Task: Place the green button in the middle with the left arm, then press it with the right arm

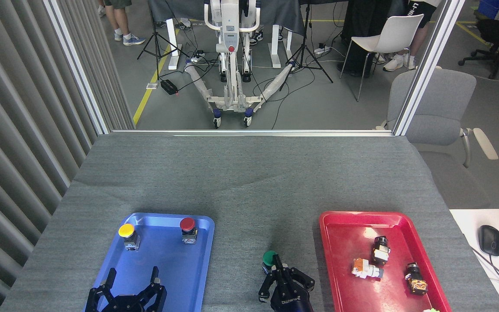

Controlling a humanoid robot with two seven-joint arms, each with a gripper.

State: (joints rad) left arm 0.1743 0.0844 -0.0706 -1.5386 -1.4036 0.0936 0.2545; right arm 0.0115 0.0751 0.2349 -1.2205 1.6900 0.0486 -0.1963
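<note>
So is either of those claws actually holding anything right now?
No. The left gripper hangs open over the blue tray, empty. The right gripper has a finger tip at the green button, which sits on the cloth; nothing is gripped.

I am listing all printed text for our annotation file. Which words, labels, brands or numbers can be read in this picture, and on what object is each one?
White brand lettering on the right gripper body: seen upside down, too blurred to read with certainty.
White lettering on a person's black shirt, top right: cut off, unreadable.
Nothing else carries readable text.
</note>
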